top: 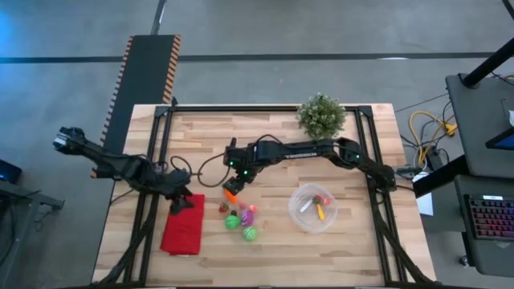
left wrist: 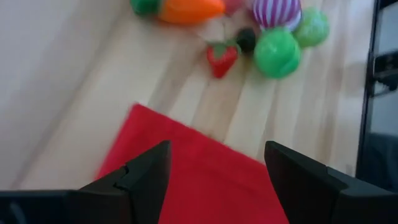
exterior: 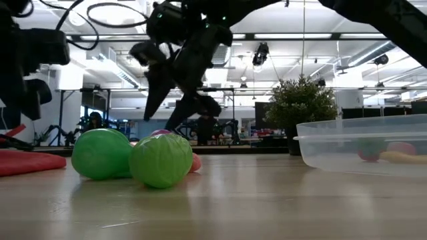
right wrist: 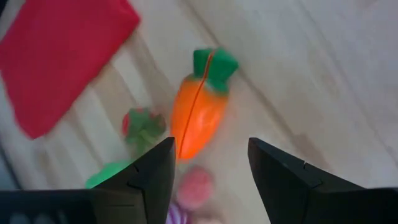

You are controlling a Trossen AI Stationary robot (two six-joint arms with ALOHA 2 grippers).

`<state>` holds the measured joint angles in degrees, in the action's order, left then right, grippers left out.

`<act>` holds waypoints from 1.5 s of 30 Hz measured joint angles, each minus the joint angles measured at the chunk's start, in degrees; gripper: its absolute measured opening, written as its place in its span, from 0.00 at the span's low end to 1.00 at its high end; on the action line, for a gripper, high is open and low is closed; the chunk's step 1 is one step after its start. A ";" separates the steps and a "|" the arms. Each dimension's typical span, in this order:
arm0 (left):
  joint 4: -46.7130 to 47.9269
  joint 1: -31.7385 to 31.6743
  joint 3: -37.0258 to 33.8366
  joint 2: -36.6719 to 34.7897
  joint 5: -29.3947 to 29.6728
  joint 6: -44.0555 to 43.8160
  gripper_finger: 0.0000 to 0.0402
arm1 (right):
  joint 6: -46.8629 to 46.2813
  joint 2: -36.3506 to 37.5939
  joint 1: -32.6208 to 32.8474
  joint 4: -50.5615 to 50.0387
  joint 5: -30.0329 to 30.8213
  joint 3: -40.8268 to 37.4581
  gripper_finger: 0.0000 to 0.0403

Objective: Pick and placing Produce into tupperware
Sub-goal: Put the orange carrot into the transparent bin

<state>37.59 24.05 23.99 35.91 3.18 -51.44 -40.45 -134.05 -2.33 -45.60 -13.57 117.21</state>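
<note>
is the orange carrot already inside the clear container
No, the carrot lies on the table among the loose toy pieces, well apart from the clear container, under the open right gripper.

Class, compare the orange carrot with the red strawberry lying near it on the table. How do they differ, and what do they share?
The carrot is orange with a bright green top; the strawberry is red with a darker green leafy cap. The carrot is long and tapered; the strawberry is short and rounded. The carrot is clearly the larger piece. The carrot lies just ahead of the right end effector; the strawberry lies off to one side. Both are toy produce resting on the wooden table, outside the tupperware.
</note>
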 joint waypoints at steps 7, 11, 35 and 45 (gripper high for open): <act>-0.98 13.91 3.78 2.13 16.38 -5.19 0.57 | 1.53 -0.70 1.38 0.95 6.41 1.18 0.48; -1.04 18.54 6.48 3.95 29.18 -5.24 0.48 | 2.32 0.94 0.79 0.83 5.76 1.56 0.48; -8.68 42.79 13.20 17.76 12.01 -29.65 0.35 | 4.95 5.45 0.62 -3.16 8.27 0.61 0.48; -9.68 48.46 14.01 33.38 13.98 -38.19 0.35 | 4.69 2.51 1.56 0.72 6.36 -0.14 0.48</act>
<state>27.92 72.51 38.00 69.30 17.16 -89.63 -35.76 -131.53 -0.76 -44.88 -7.21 117.07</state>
